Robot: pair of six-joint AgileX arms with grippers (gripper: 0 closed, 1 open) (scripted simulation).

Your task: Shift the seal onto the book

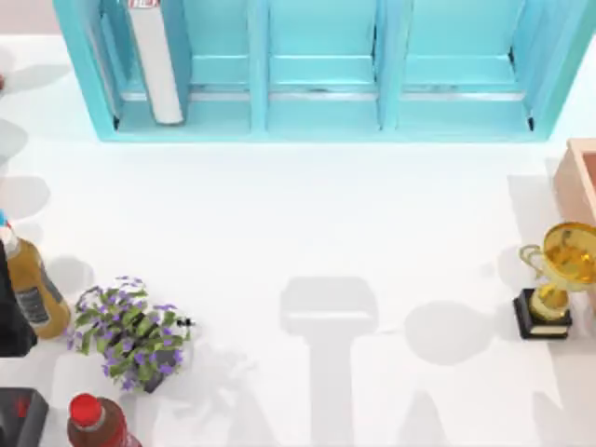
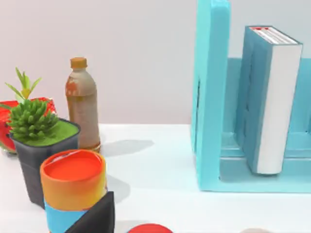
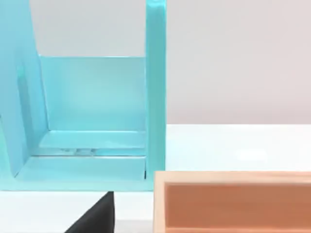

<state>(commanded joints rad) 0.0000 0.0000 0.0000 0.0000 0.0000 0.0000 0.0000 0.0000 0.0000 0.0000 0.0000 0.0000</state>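
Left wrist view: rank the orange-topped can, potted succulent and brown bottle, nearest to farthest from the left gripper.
1. Orange-topped can, closest, in front.
2. Potted succulent, just behind it.
3. Brown bottle, farthest back.

A dark wedge of the left gripper shows in the left wrist view. A matching dark wedge of the right gripper shows in the right wrist view. Both wrists face roughly horizontally.
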